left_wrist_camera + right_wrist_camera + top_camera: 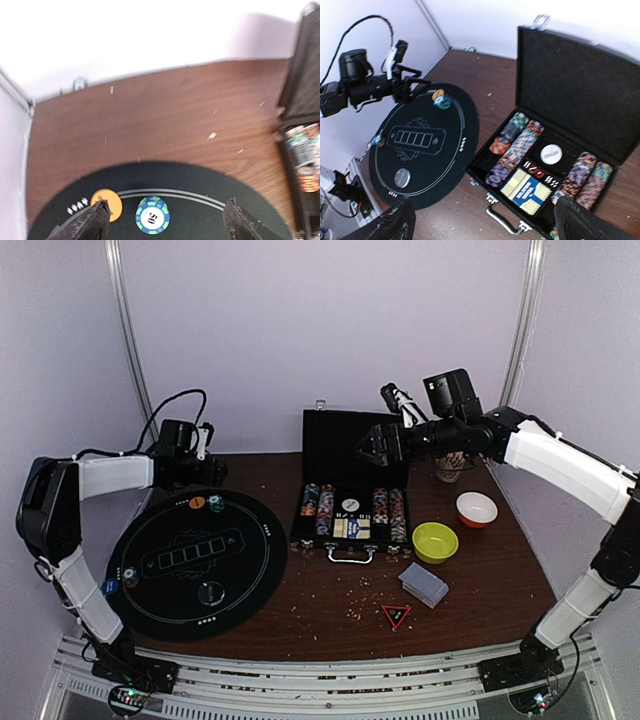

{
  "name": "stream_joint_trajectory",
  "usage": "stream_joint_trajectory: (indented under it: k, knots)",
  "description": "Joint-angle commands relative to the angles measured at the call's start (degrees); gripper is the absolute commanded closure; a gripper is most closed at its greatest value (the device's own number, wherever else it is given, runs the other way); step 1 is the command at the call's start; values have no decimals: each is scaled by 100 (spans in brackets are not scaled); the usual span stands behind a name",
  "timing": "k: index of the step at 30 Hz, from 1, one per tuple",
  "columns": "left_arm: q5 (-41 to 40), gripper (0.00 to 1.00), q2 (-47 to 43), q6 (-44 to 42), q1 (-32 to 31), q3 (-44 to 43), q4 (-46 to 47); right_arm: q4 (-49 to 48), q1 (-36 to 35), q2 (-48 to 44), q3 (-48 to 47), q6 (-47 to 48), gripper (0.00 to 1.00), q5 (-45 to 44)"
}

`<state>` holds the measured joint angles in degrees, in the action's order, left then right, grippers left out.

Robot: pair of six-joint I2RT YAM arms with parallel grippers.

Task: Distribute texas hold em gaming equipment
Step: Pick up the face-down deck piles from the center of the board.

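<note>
Both arm bases [135, 672] sit bolted at the near table edge. Just beyond them a red triangular marker [396, 616] lies flat on the brown table [330, 600]. Behind the marker, a grey-blue deck of cards [424, 584] rests on the table, near the yellow-green bowl [435, 541] but apart from it.

A black carrying case [350, 440] stands open at centre with its lid upright. Rows of mixed chips [517, 145] fill its tray, with a white button disc [551, 154] between the rows.

A round black mat [195, 565] lies left of the case.
- Far rim: an orange disc [106, 204] and a blue-green chip [152, 215], just beside each other and not touching.
- Left rim: a blue-edged chip [377, 141].
- Near the front: a clear disc [210, 592].

The left gripper [166, 207] hovers over the mat's far rim, jaws spread, with nothing between them. The right gripper [482, 220] hangs above the case, jaws at full spread and empty.
</note>
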<state>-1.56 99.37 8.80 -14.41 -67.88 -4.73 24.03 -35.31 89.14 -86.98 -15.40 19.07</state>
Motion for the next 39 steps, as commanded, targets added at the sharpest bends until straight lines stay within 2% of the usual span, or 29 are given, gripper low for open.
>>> stream_joint_trajectory:
  k: [1,6,8,10,13,17,22,28,30,33,39]
  knots:
    - [514,18,-705,-546,-53,-129,79,-545,49,-813,151,379,0,-1621]
    - [1115,13,-1428,-935,-59,53,34,-1497,48,-1670,993,924,0,-1887]
    - [1349,7,-1741,-1058,-58,188,55,-1462,50,-1789,1032,1123,0,-1698]
    - [1660,2,-2058,-1183,-61,338,76,-1054,51,-1751,871,1097,0,-1598]
    - [2146,2,-2368,-1323,-58,538,92,48,51,-1412,478,363,0,-1709]
    - [2797,2,-2701,-1545,-57,799,113,1353,40,-1147,232,45,0,-1521]
    - [3247,2,-2991,-1712,-56,896,113,2358,-71,-1075,298,681,0,-1580]
    - [3237,2,-3127,-1807,-61,1021,96,2837,-1008,-698,556,2213,0,-2458]
    - [3212,2,-3156,-1820,-66,1074,87,3329,-1284,-304,493,2265,0,-2762]
    - [3195,2,-3204,-1881,-66,1178,99,4092,-1394,241,363,1953,0,-2773]
    - [3129,2,-3120,-1963,-68,1228,125,4324,-1415,824,704,2509,0,-2910]
